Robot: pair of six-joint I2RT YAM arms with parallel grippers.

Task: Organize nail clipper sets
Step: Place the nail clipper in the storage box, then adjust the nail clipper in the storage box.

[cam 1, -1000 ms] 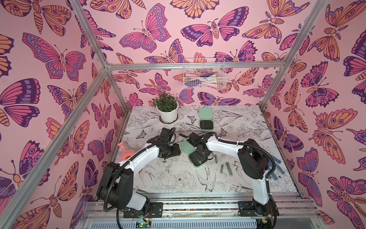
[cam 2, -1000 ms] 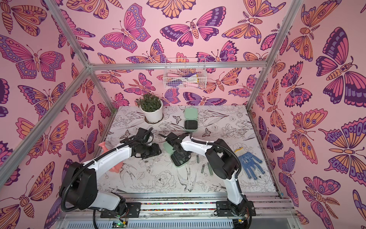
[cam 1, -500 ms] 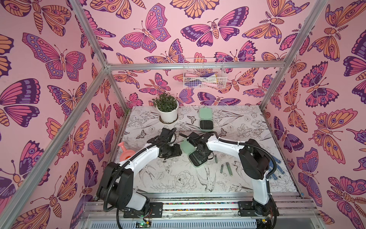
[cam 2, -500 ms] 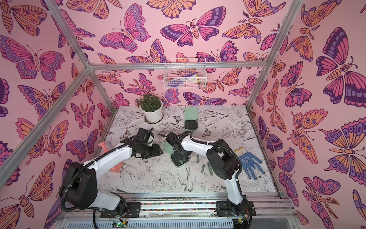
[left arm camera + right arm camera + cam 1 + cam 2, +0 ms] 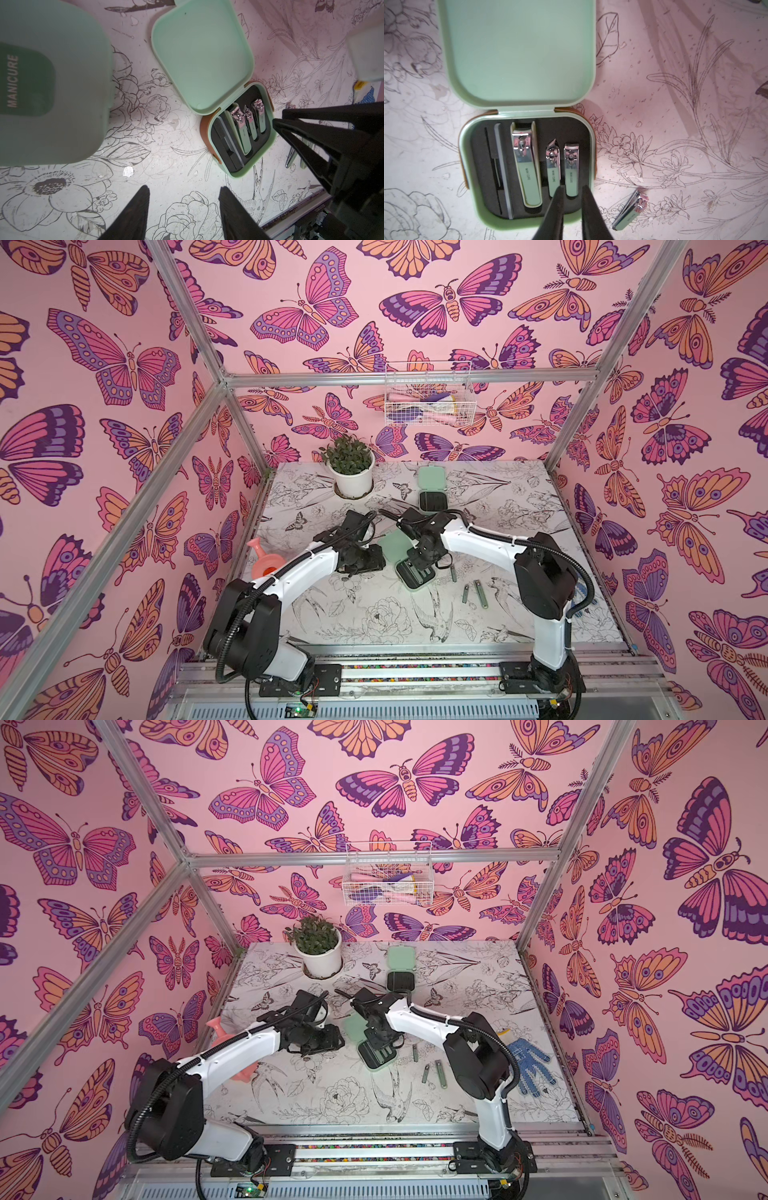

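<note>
Mint-green hinged plastic case (image 5: 519,52) lying open on floral-print table (image 5: 675,124), right tool (image 5: 572,187) narrowly parted over smallest steel-and-green clipper (image 5: 571,166), cannot tell if gripping, left tool (image 5: 184,188) spread, empty

Floral table (image 5: 374,614): cases (image 5: 415,578), clippers (image 5: 481,593), glove (image 5: 530,1065), pot (image 5: 354,483).

three mint cases (image 5: 203,62), three slotted clippers (image 5: 527,166), three loose clippers (image 5: 631,209), one glove (image 5: 528,1065), one plant (image 5: 349,460).

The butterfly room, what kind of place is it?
Probably a robot practice booth, not a real room: butterfly wallpaper on a metal frame, with a left arm and right arm bolted to a rail.
</note>
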